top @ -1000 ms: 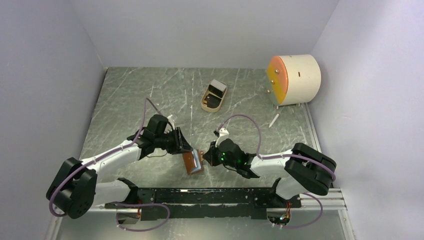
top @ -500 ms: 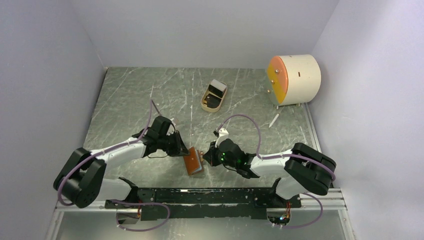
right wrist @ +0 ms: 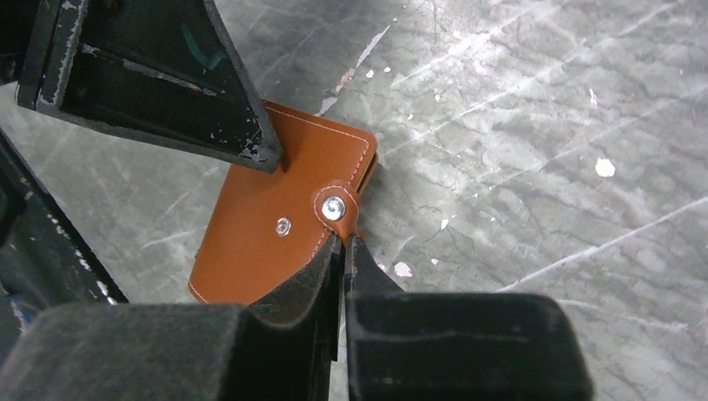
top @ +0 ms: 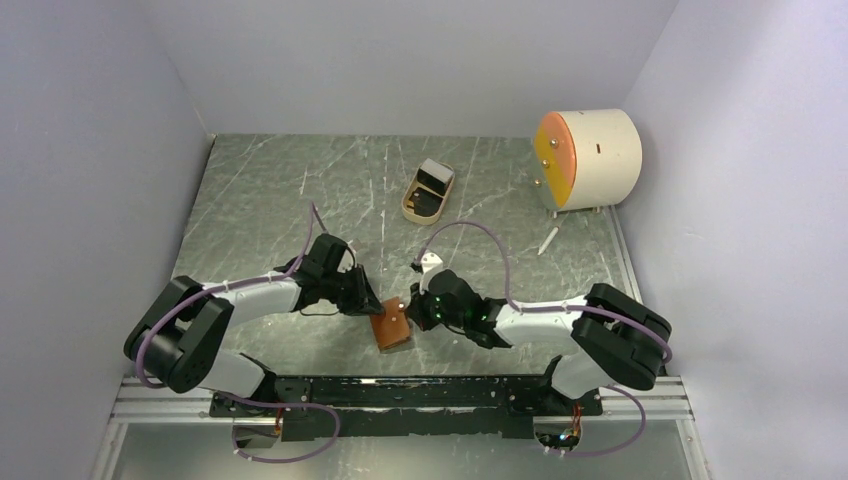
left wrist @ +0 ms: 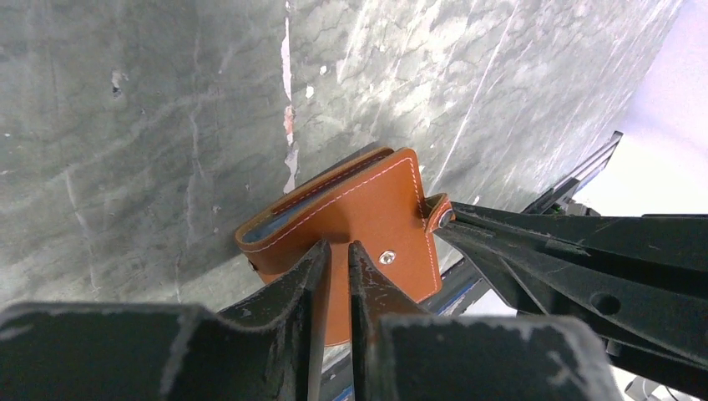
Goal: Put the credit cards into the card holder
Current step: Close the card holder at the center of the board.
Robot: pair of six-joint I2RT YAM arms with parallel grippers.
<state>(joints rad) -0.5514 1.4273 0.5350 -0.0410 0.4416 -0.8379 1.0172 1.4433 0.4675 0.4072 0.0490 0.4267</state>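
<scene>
At the near edge of the table (top: 250,200), from the left: left gripper (left wrist: 335,249) clenched to a thin slit, fingertips (left wrist: 313,267) resting on the face of the brown wallet (left wrist: 367,209) — folded, lying flat between the two arms. On the wallet's right side, right gripper (right wrist: 341,242) closed on the snap tab (right wrist: 334,206). Well behind, in the tan tray (top: 406,210), a whitish card (top: 436,177) and a dark card (top: 428,203) — both apart from the wallet.
</scene>
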